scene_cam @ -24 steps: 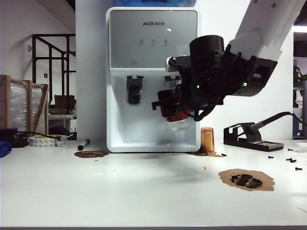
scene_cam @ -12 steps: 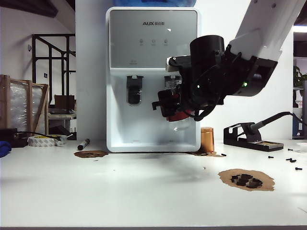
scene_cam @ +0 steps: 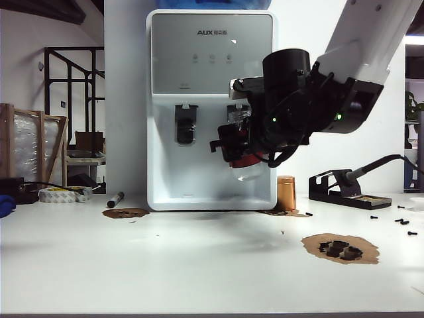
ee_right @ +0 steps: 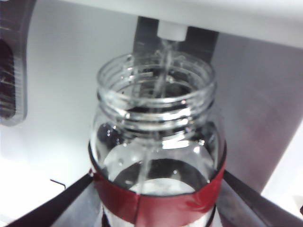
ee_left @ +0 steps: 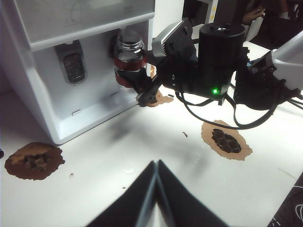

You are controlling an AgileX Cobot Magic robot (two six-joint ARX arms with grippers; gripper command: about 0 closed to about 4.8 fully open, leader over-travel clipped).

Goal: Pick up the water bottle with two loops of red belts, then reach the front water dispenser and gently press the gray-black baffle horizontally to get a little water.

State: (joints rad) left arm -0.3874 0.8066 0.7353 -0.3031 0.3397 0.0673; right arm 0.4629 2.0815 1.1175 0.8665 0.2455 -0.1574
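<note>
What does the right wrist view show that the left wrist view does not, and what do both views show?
Only the right wrist view shows a thin stream of water falling from the white spout into the open mouth of the water bottle.

Only the left wrist view shows the shut left claw over the table, the second lever, and the whole right arm.

Both views show the red-banded bottle held by the right claw at the water dispenser.
</note>
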